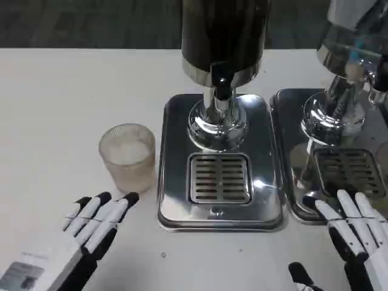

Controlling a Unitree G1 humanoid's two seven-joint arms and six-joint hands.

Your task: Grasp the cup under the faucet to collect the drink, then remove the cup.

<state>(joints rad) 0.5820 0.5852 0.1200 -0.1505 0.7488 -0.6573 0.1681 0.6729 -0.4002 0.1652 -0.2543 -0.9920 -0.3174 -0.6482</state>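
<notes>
Left robot hand [97, 219] is open, empty; your cup [128, 156] stands upright just ahead of its fingertips, left of the drip tray [219, 177]. Right robot hand [357, 233], also open, is far off.

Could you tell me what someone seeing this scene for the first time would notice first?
Most likely the dark drink dispenser at top centre, on its shiny steel base with the drip grate below the faucet. Next, the ribbed clear cup upright on the white table left of that base, with the left hand open just before it.
</notes>
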